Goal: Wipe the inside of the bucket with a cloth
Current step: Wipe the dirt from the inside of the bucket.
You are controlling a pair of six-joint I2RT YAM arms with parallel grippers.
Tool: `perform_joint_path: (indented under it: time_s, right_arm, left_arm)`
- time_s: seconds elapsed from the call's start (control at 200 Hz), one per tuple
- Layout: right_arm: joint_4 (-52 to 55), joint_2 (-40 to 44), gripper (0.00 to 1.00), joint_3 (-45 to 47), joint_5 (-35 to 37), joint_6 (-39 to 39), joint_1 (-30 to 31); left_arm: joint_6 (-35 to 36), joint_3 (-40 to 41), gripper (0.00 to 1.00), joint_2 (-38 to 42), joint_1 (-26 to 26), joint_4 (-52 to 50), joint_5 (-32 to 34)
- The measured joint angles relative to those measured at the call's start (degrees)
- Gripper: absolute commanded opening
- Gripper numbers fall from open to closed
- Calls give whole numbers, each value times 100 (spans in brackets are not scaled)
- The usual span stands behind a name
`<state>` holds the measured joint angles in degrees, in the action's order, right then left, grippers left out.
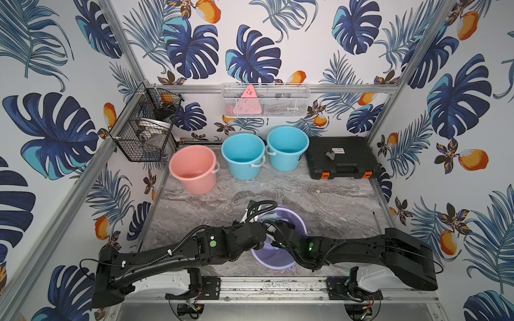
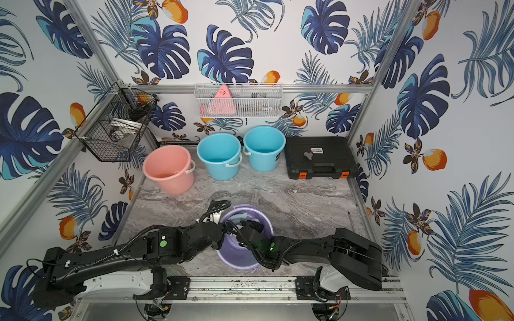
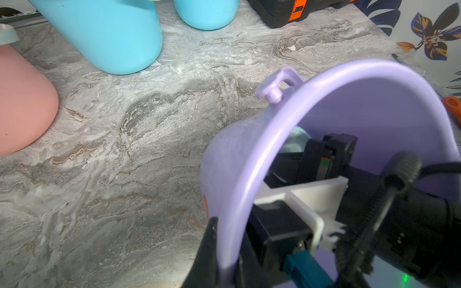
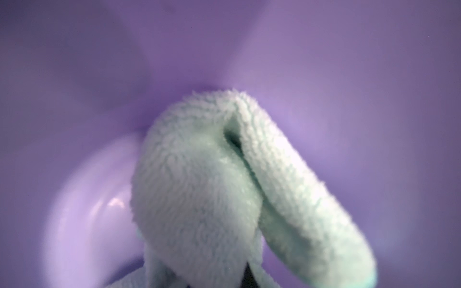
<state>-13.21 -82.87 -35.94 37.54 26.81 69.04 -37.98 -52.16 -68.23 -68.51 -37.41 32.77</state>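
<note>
Wiping looks the step in hand: your right end effector [image 3: 311, 152], clamped on the bunched cloth [image 4: 199, 187], sits inside the tilted lilac bucket [image 3: 374, 104] by the counter's [image 1: 319, 200] front edge, your left end effector [image 3: 225, 232] pinching its rim; next, sweep the wall, keeping both grips.

Lilac bucket [image 1: 267, 259]: plain, glossy inside. Within it, cloth [image 4: 212, 187]: pale mint. Beyond the lilac bucket: pink bucket [image 1: 194, 183], salmon; sky-blue buckets [image 1: 243, 169], two; all with white handles. Case [image 1: 342, 161]: black, orange latches. Beneath it, tabletop [image 1: 333, 200]: grey marble, brown veining. Walls [image 1: 250, 55]: white, navy-and-teal leaves, orange fruit.
</note>
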Motion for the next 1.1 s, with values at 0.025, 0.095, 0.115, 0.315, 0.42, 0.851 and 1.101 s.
perform_joint_path:
  time_s: [0.025,0.095,0.115,0.315,0.42,0.851,1.101]
  right_arm:
    - [101,2,0,-48,120,2,-2]
    - [470,52,0,-168,321,-37,-2]
    - [586,79,0,-199,361,-63,0]
    - [2068,400,0,-619,557,-671,-17]
    - [2817,505,0,-835,487,-1167,-72]
    - [4752,446,0,-1928,-612,-2986,-531]
    - [5104,-79,0,-2288,-1169,-4135,-693]
  left_arm:
    - [0,0,0,7,0,-9,7]
    - [-7,0,0,33,-4,-24,-2]
    - [-17,0,0,37,-7,-17,-9]
    - [-105,0,0,92,-20,216,-118]
    - [-125,0,0,98,-28,354,-168]
    - [-396,4,0,190,-20,658,114]
    - [-557,-61,0,205,-20,485,337]
